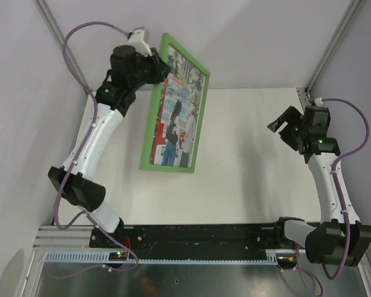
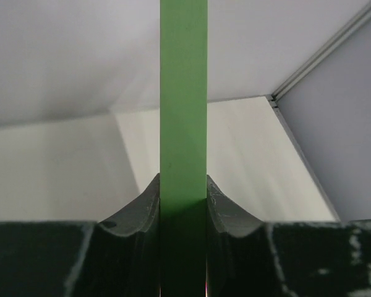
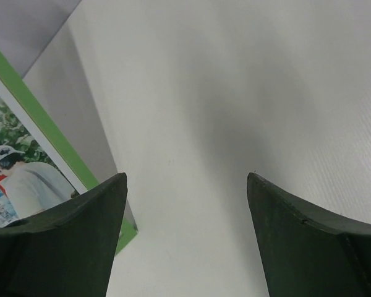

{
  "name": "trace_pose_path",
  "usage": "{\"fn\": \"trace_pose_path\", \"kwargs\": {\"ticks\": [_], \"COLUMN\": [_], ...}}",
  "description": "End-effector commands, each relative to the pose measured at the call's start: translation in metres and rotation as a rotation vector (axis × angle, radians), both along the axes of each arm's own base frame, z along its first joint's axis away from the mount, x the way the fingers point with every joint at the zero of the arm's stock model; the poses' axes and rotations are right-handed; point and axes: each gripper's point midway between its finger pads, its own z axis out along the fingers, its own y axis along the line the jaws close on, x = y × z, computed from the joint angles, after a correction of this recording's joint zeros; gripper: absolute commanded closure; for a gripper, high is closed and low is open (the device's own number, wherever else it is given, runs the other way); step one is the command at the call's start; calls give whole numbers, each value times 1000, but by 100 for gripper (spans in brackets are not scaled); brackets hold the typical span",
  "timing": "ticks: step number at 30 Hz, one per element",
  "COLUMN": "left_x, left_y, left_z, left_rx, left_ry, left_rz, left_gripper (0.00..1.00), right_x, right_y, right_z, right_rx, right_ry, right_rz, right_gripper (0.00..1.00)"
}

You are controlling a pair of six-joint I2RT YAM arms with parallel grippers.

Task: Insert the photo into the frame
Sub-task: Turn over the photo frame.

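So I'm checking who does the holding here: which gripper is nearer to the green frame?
Left. The left gripper is clamped on the green frame at its left edge, near the top, holding it up. The right gripper is open and empty, off to the frame's right above the table.

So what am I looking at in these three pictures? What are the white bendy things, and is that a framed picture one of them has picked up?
The white bendy things are two robot arms bolted at the near edge of a white table. The wide picture comes from a fixed camera above and behind them. The other two come from small cameras on each wrist, which is why dark fingers fill the bottom of those pictures.

The left gripper is shut on the green frame, holding it by its edge and lifted at an angle; the wrist view shows the fingers pinching that green edge. The photo, showing people, already sits inside the frame.

The right gripper is open and holds nothing, hovering over bare table.
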Motion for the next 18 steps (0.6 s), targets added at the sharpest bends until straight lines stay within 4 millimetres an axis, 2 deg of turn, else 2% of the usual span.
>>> {"fn": "trace_pose_path", "kwargs": {"ticks": [1,9,15,18], "left_x": [-8,19,22,22], "left_y": [-2,50,64,66], "left_z": [13,-75,-147,-173], "left_rx": [-336,-565,-669,-706], "left_ry": [128,298,368,372], "left_rz": [-177,-179,-145,-126], "left_gripper": [100,100,100,100], "right_x": [6,11,17,18], "right_y": [11,33,54,68], "right_z": [-5,-28,-52,-65], "right_rx": [6,27,90,105], "right_ry": [-10,31,45,60], "right_rz": [48,128,226,279], "right_gripper": [18,18,18,17]}}
